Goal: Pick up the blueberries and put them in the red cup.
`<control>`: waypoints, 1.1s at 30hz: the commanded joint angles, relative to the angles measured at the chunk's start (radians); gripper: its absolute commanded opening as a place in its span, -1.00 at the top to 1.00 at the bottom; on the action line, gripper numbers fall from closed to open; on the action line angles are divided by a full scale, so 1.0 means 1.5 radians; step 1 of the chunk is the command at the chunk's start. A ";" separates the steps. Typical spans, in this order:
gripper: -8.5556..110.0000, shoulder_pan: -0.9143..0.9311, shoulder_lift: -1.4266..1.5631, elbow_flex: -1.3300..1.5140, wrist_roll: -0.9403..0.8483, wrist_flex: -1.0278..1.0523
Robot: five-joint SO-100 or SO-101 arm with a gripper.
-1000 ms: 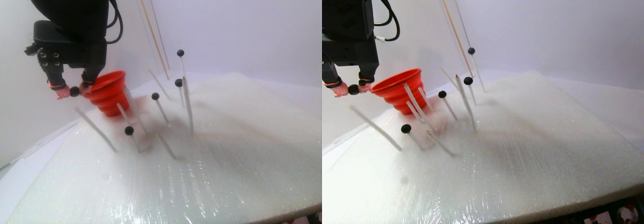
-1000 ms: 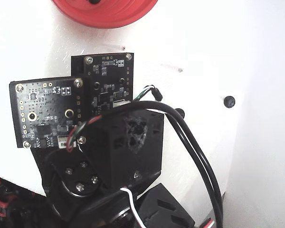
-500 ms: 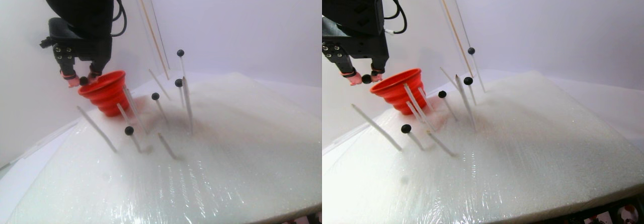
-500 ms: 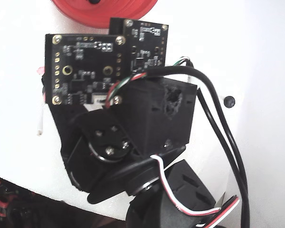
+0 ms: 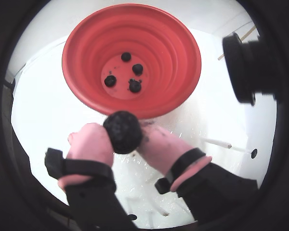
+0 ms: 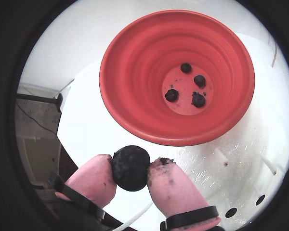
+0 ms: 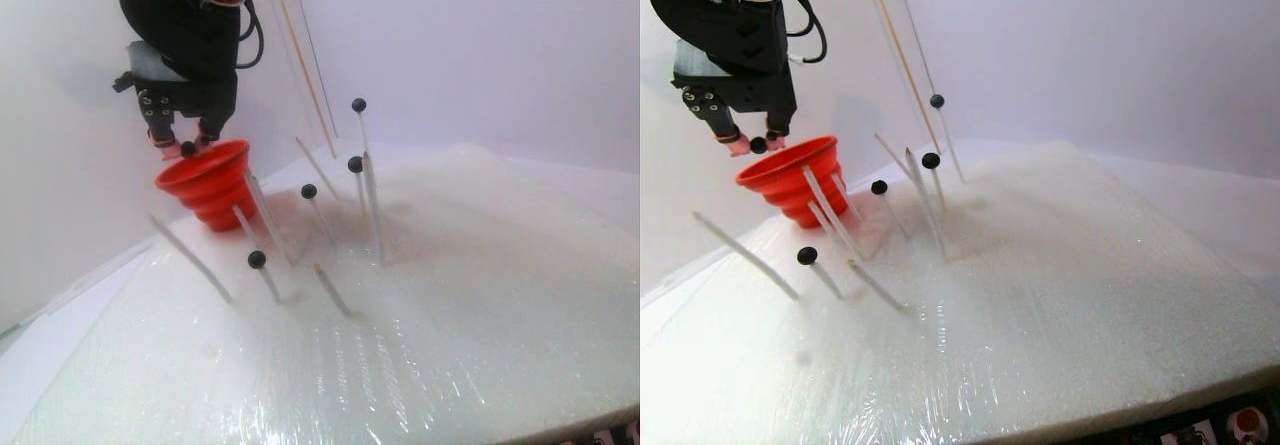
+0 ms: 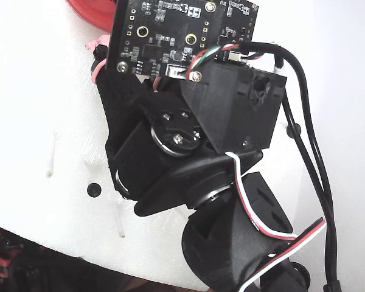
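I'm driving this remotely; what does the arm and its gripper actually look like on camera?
The arm is black plastic with visible screws. The gripper has black fingers capped in pink rubbery pads. Two dark circuit boards ride near the wrist. Black cables and a red-white-black wire bundle run along it.

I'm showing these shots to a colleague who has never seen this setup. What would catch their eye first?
Most striking is the red cup filling both wrist views, with four blueberries lying on its floor. Just short of its rim, the gripper pinches another blueberry between pink fingertips. In the stereo pair view, more dark berries sit atop thin white sticks rising from the white padded surface.
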 commanded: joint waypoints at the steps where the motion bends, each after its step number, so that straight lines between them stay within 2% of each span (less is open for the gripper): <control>1: 0.68 -0.005 -0.009 -0.064 0.005 0.004; 20: 0.67 0.013 -0.111 -0.200 0.020 0.000; 33: 0.56 0.022 -0.124 -0.212 0.025 -0.017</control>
